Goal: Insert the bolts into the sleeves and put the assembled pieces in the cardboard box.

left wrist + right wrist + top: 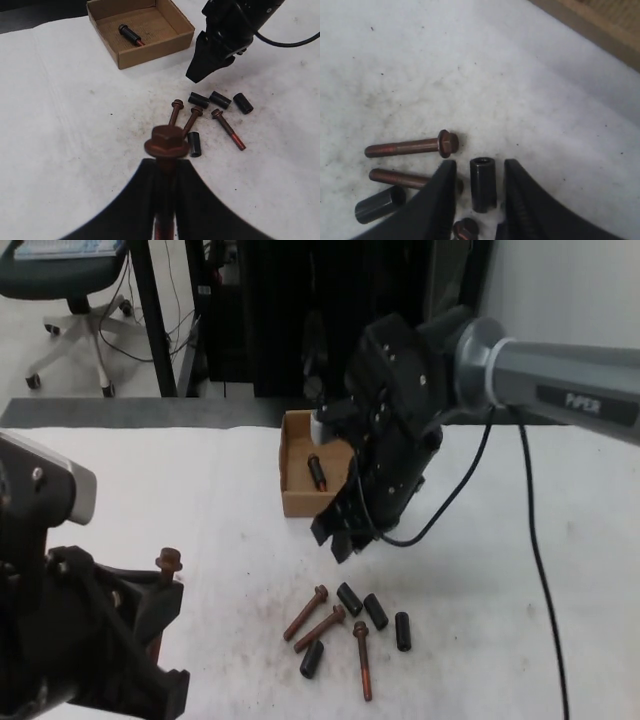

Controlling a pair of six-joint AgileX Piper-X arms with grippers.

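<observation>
Left tool (166, 169) clamps a bolt (166, 142) — right tool (480, 170) hangs spread apart over a sleeve (483, 187).

Behind the white-covered bench (180, 510), 1 office chair (60, 280) sits on the floor beside a black desk leg (150, 310), far left.

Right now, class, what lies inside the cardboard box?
One assembled piece lies on the floor of the cardboard box: a black sleeve with a reddish bolt tip poking out. The sleeve hides the middle of that bolt.
</observation>
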